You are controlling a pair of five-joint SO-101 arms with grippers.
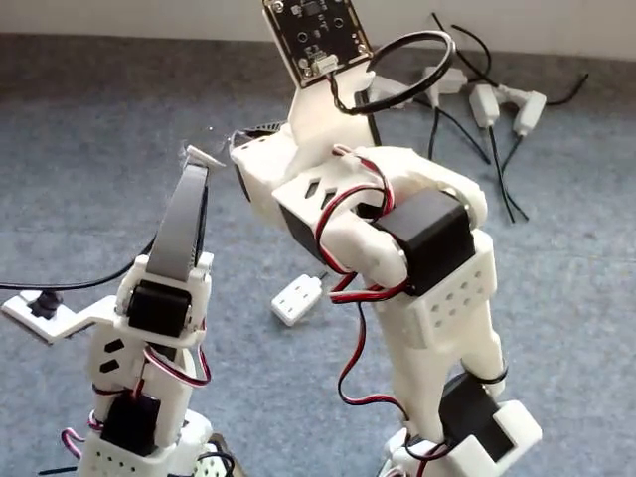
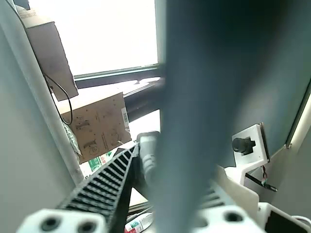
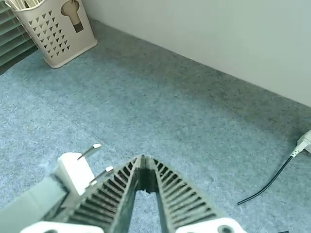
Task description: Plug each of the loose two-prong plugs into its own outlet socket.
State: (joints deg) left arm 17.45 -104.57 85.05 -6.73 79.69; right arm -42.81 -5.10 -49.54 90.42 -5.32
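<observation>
My left gripper [image 1: 202,162] points up off the carpet and is shut on a white two-prong plug [image 1: 206,156]. The same plug [image 2: 147,151] sits between the toothed fingers [image 2: 104,182] in the left wrist view. My right gripper [image 3: 143,164] is shut with nothing in it, its tips right beside that plug [image 3: 74,167], whose two prongs [image 3: 92,148] stick out. A white outlet block [image 1: 297,299] lies on the carpet between the two arms. More white plugs [image 1: 484,102] with black cords lie at the back right.
Grey carpet [image 1: 566,258] covers the work area, with a pale wall along the back. A beige perforated basket [image 3: 56,29] stands by the wall. A black cord [image 3: 269,182] ends in a white plug [image 3: 305,141]. The right arm's camera board [image 1: 316,33] rises high over the middle.
</observation>
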